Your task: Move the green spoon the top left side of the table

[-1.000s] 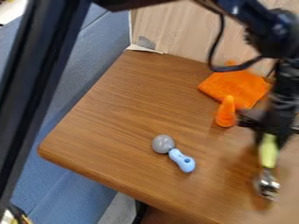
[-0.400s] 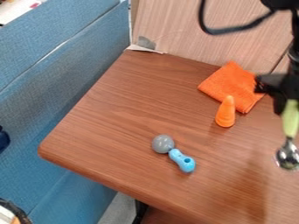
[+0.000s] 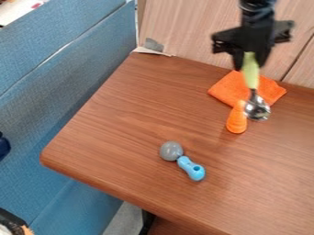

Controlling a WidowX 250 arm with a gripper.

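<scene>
The black gripper (image 3: 250, 62) hangs at the upper right in the camera view, in front of the wooden panel and over the orange cloth. It is shut on the green handle of the spoon (image 3: 250, 73). The spoon points down, its metal bowl hanging in front of the cloth's lower edge and just right of the orange cone's tip. Brown wood makes up the table (image 3: 135, 114), whose upper left part lies left of the gripper.
An orange cloth (image 3: 225, 89) lies near the table's back edge, with an orange cone-shaped piece (image 3: 237, 120) by it. A grey ball (image 3: 171, 151) touches a blue toy piece (image 3: 191, 169) mid-table. Behind rises a wooden panel (image 3: 190, 32); a blue seat (image 3: 61, 73) borders the left.
The gripper has moved up and to the left with the spoon, from the right edge to over the cloth. The dark arm part across the left and top has left the view.
</scene>
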